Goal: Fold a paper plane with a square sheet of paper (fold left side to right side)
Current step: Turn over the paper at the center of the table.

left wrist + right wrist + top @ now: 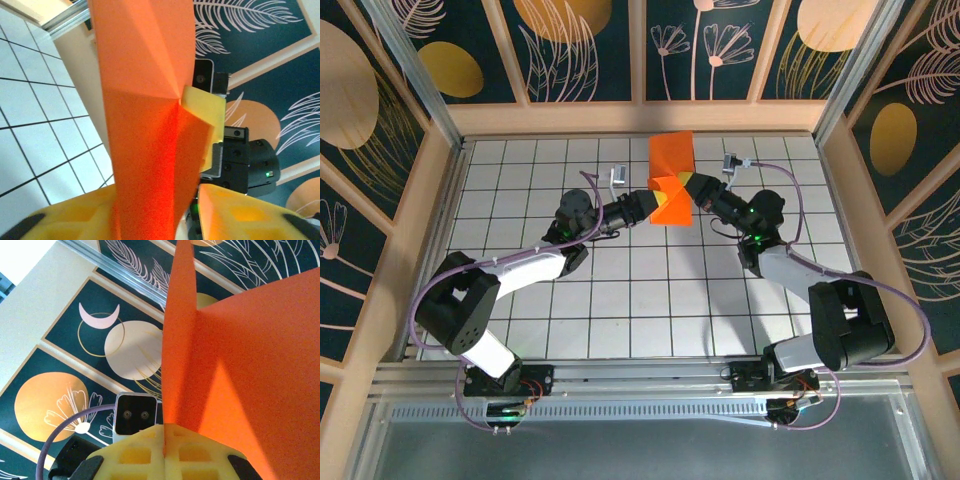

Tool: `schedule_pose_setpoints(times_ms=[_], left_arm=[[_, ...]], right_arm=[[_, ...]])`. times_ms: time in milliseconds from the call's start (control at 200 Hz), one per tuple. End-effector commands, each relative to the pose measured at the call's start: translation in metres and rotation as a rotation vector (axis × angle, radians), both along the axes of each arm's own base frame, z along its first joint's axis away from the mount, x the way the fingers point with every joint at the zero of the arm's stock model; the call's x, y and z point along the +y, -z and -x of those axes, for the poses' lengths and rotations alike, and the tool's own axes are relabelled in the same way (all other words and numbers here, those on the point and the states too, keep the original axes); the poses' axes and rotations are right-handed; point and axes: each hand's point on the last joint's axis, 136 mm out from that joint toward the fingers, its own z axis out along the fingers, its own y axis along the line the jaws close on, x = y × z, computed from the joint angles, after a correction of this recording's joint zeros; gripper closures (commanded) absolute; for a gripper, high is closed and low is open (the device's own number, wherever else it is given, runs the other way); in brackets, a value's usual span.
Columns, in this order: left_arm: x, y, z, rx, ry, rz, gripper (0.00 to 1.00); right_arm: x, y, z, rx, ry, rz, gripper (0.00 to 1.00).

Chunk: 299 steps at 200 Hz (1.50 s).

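The sheet of paper [672, 165] is bright orange, creased and partly folded. It is held up off the tiled table between both arms at the back middle. My right gripper [164, 432] is shut on the paper's [240, 355] right edge, which runs into the seam of its yellow fingers. From the left, my left gripper [655, 203] reaches the sheet. Its yellow jaws [156, 192] stand apart around the paper [145, 100], whose left face lies against one finger [70, 220], with a narrow gap to the other. The right gripper [688, 187] meets the sheet from the right.
The white gridded table [620, 290] is bounded by wooden walls [640, 118] with dark floral panels behind. The two arms' wrists sit close together at the sheet. The right gripper's yellow finger [205, 110] pinches the paper just beyond my left fingers.
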Motion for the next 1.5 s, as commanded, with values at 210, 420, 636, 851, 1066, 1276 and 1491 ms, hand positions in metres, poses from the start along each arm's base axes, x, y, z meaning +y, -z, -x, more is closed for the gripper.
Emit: schedule_pose_setpoints(times_ms=[210, 420, 636, 851, 1066, 1276, 1491], left_arm=[[0.002, -0.015, -0.001, -0.064, -0.024, -0.017, 0.81], [0.005, -0.012, 0.0, -0.072, -0.04, -0.063, 0.89], [0.01, 0.007, -0.003, -0.072, -0.071, -0.213, 0.97], [0.036, 0.065, -0.015, -0.023, -0.147, -0.623, 1.0], [0.085, 0.111, -0.018, 0.03, -0.264, -1.114, 1.0], [0.113, 0.111, -0.01, -0.006, -0.383, -1.471, 1.0], [0.114, 0.124, 0.012, -0.033, -0.42, -1.777, 1.0]], right_arm=[[0.001, 0.002, 0.003, -0.015, 0.001, 0.019, 0.81], [-0.006, 0.013, 0.001, 0.0, 0.064, 0.113, 0.69], [-0.032, 0.035, -0.008, 0.038, 0.24, 0.324, 0.54], [-0.087, 0.073, -0.013, 0.15, 0.519, 0.631, 0.4], [-0.14, 0.109, -0.006, 0.299, 0.744, 0.8, 0.23], [-0.159, 0.118, -0.003, 0.337, 0.822, 0.824, 0.02], [-0.167, 0.119, -0.004, 0.349, 0.846, 0.825, 0.01]])
